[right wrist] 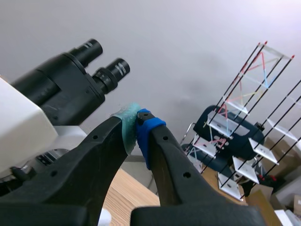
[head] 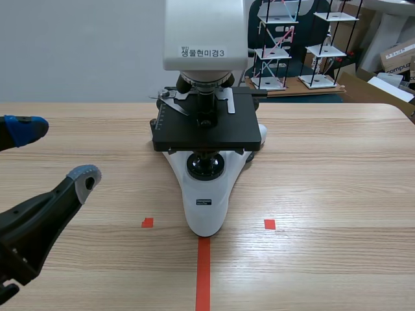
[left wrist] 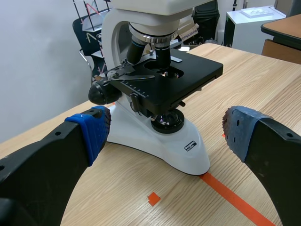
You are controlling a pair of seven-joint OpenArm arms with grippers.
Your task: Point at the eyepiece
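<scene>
Right tool (right wrist: pixel 136 118) closed, empty, beside eyepiece (right wrist: pixel 118 70)

The white microscope head (head: pixel 205 32) bears the black label "생물현미경3"; a cardboard box (head: pixel 397 55) behind partly shows "compu".

This looks like a lab or a teaching room. A microscope (head: pixel 206 194) stands on a wooden bench (head: pixel 337 194) marked with orange-red tape (head: pixel 203 272). Behind the bench are a plain white wall (head: pixel 78 45), wire-frame racks (head: pixel 272 53) with small white shelves, and cardboard boxes (head: pixel 397 55) stacked at the side.
</scene>
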